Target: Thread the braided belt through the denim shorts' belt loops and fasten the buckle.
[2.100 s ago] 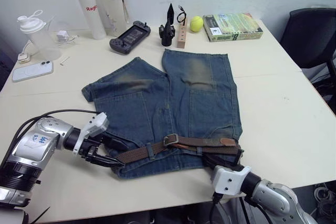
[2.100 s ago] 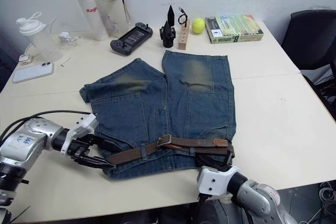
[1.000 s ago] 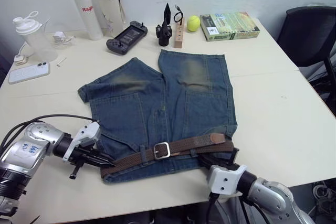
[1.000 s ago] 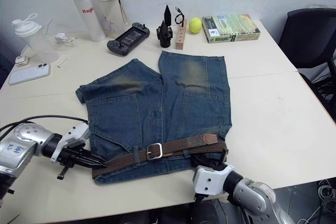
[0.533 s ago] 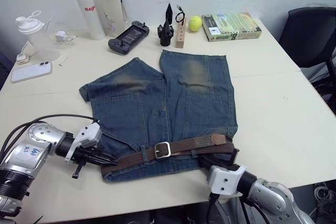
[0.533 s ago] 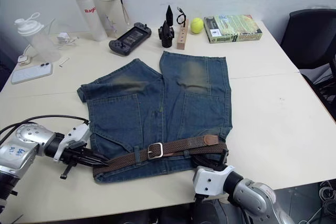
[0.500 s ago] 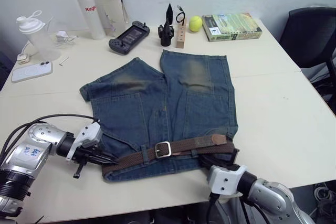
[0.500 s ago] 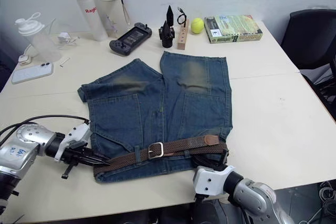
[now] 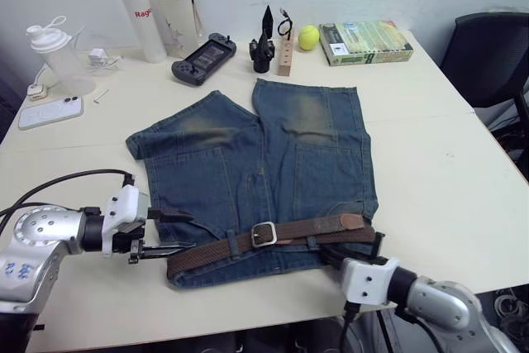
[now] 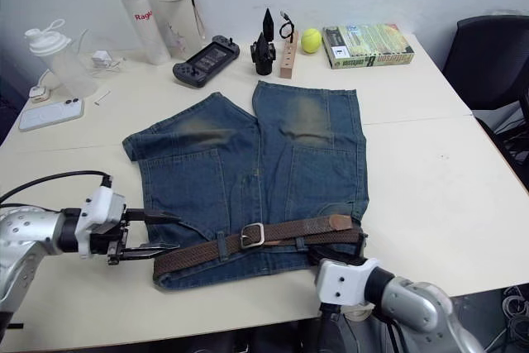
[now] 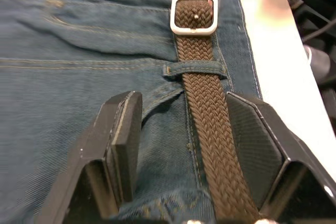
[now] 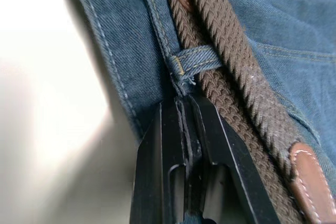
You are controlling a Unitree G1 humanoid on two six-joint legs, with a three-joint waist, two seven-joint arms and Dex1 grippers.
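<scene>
1. The table point(image 9: 463, 163) is lit evenly and brightly from overhead, with soft shadows cast.
2. Bare tabletop is blown out to glare in the right wrist view (edges softly blurred).

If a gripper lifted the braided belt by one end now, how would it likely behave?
The braided belt would probably sag: its woven strap follows the denim shorts closely. It looks grippy rather than slick, given the coarse weave. Threaded under a belt loop and buckled, it would likely drag the waistband along.
</scene>
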